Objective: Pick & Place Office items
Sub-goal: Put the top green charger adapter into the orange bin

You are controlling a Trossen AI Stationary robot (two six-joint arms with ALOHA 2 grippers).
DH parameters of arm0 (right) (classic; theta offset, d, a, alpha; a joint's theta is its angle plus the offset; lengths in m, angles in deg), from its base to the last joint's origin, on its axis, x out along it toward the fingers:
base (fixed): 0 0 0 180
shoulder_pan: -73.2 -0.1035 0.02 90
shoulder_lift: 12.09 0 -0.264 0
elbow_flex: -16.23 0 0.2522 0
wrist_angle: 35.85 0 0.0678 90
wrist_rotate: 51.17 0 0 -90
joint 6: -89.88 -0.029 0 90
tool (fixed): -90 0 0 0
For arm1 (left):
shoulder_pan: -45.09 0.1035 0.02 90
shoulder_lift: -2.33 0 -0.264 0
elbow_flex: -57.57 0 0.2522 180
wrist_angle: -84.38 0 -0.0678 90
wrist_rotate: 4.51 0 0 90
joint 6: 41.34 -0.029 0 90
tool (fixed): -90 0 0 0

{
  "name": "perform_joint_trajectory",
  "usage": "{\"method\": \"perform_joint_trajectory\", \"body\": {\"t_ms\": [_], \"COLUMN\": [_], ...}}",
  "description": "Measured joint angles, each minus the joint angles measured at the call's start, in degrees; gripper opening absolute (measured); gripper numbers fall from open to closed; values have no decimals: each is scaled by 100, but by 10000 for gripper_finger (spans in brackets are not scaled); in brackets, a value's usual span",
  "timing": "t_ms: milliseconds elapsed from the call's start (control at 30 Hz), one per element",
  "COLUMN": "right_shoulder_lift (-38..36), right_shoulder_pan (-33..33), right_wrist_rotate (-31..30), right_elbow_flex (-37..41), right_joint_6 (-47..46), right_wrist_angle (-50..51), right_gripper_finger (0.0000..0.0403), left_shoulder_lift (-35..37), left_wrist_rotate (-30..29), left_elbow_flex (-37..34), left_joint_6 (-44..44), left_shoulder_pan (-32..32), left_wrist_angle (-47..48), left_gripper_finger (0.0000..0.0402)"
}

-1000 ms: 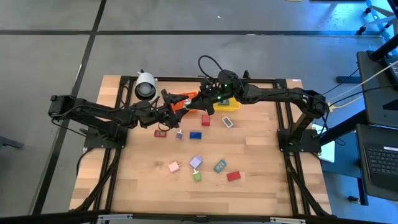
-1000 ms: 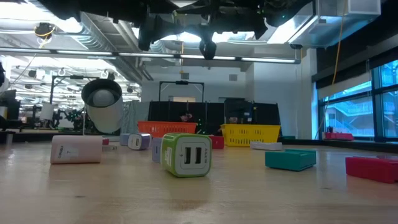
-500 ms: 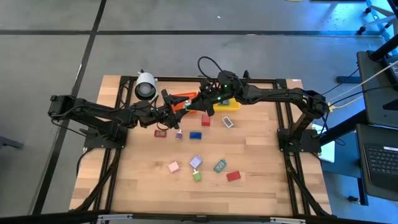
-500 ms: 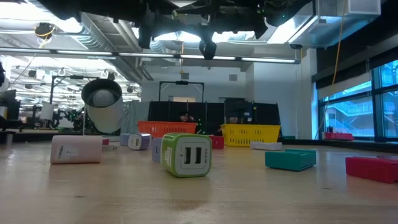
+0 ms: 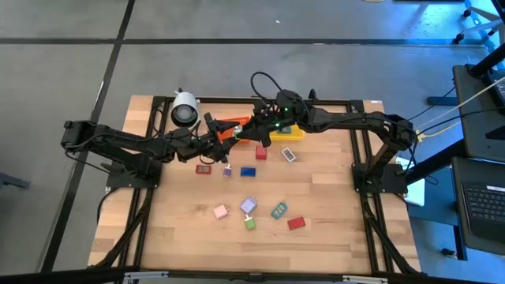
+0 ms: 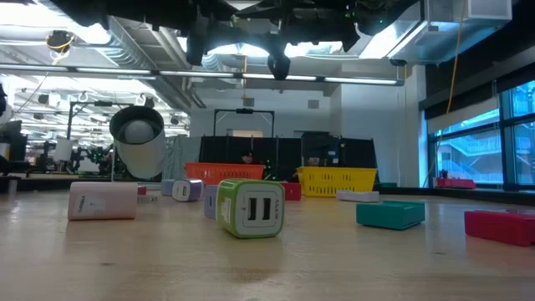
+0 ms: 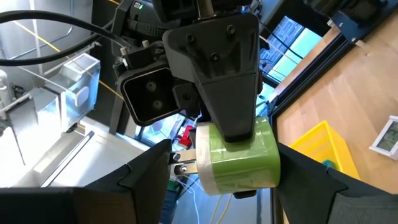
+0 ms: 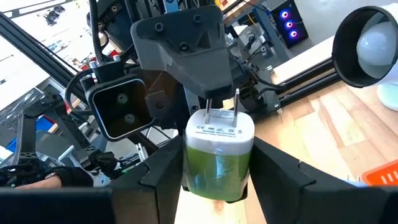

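Tally: tabletop, both arms in.
Arms, two; grippers, two: left gripper (image 5: 224, 140), right gripper (image 5: 254, 131). Mesh bins, two: one orange bin (image 5: 230, 127), one yellow bin (image 5: 290, 132). White cylindrical camera-like object (image 5: 185, 110), one. Small office items loose on the wood, ten: red, three ( (image 5: 204, 169), (image 5: 261, 153), (image 5: 296, 223)); lilac, two ( (image 5: 227, 171), (image 5: 248, 206)); blue (image 5: 248, 171), one; white (image 5: 289, 155), one; pink (image 5: 221, 211), one; teal (image 5: 278, 211), one; green USB charger (image 6: 250, 207), one. Off the table, between the grippers, one more: a green two-prong plug charger (image 7: 239, 165). Eleven small items counted.
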Motion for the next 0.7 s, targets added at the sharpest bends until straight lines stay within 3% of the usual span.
{"method": "perform_joint_trajectory", "body": {"t_ms": [700], "right_shoulder_lift": [-7], "right_shoulder_pan": [0], "right_wrist_rotate": [-386], "right_elbow_flex": [-9], "right_joint_6": [2], "right_wrist_angle": [-11], "right_gripper_finger": [178], "left_shoulder_lift": [-4], "left_wrist_rotate": [-343], "left_elbow_flex": [0], "left_joint_6": [-24], "left_shoulder_pan": [9], "left_wrist_angle": [24], "left_gripper_finger": [244]}}
